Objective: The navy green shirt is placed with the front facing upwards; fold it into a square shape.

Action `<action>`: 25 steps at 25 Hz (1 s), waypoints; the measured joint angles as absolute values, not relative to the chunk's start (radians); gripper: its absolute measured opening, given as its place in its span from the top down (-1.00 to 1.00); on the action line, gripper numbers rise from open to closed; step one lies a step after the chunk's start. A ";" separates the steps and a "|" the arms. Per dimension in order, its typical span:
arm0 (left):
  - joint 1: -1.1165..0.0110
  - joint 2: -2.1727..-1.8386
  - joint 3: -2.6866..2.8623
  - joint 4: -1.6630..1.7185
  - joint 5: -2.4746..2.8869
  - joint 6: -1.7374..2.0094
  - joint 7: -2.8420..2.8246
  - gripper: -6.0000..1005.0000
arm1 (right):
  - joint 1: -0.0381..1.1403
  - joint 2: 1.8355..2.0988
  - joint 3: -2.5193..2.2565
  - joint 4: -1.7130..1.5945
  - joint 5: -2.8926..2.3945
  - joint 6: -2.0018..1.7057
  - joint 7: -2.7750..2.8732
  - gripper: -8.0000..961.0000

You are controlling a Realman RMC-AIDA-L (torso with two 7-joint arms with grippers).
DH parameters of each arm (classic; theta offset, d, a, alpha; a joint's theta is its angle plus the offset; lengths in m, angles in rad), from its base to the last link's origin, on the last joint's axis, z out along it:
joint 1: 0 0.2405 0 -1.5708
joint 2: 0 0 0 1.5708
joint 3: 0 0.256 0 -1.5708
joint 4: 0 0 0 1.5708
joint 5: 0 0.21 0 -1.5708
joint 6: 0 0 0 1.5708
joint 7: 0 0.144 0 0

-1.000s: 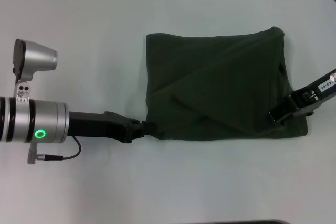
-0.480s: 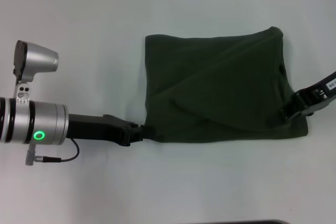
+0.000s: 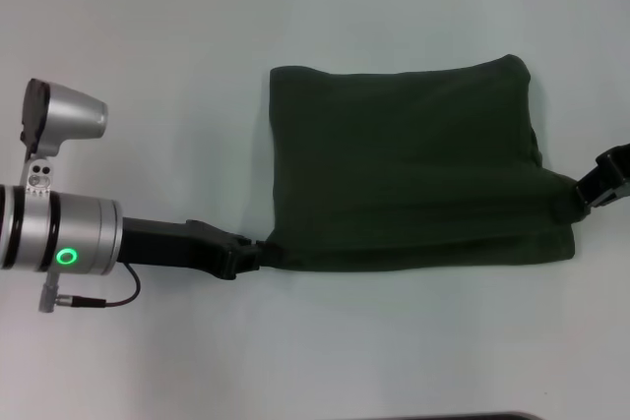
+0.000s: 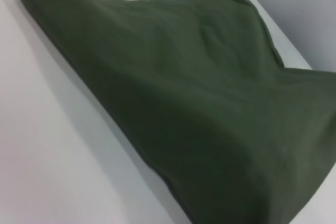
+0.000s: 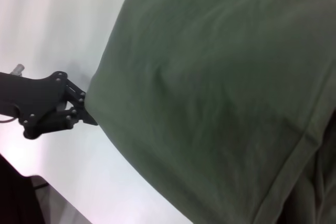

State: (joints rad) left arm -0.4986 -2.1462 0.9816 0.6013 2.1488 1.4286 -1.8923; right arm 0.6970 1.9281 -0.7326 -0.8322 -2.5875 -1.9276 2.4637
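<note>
Diagonal creases gone, the dark olive-green cotton shirt [image 3: 413,169] lies squarer on the pale bench [image 3: 197,46] as the left pincer [image 3: 258,254] stays clamped on its near corner and the right pincer [image 3: 581,199], grip unclear, has slid outward along the opposite edge.

Left arm [image 3: 59,243]: brushed-silver cylindrical wrist segment with black bands around it and a round green indicator light [image 3: 66,257] glowing on its side. Above it, a silver rounded camera housing [image 3: 65,117] with a black end face, fixed on a small silver bracket showing dark screw holes. Thin black cable [image 3: 98,300] loops under the segment from a small silver connector. Forward of the silver part, a matte black tapering section ends in the left gripper [image 3: 258,253], black; right wrist view shows its linkage plates dotted with small pale screws or pins. Right gripper [image 3: 591,194]: only a black angular body seen at frame edge.
</note>
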 joint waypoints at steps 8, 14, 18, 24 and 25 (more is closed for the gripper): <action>-0.497 -2.138 0.980 0.601 2.149 1.429 -1.894 0.91 | 0.688 1.929 -0.737 -0.819 -2.645 -1.919 2.461 0.96; -0.497 -2.134 0.982 0.601 2.149 1.429 -1.896 0.90 | 0.674 1.933 -0.736 -0.818 -2.681 -1.913 2.456 0.96; -0.498 -2.134 0.986 0.601 2.149 1.430 -1.896 0.90 | 0.674 1.936 -0.741 -0.818 -2.682 -1.913 2.455 0.96; -0.499 -2.132 0.986 0.601 2.150 1.438 -1.902 0.90 | 0.673 1.934 -0.741 -0.818 -2.685 -1.914 2.453 0.96; -0.499 -2.131 0.984 0.601 2.150 1.440 -1.902 0.90 | 0.673 1.933 -0.739 -0.818 -2.685 -1.915 2.453 0.96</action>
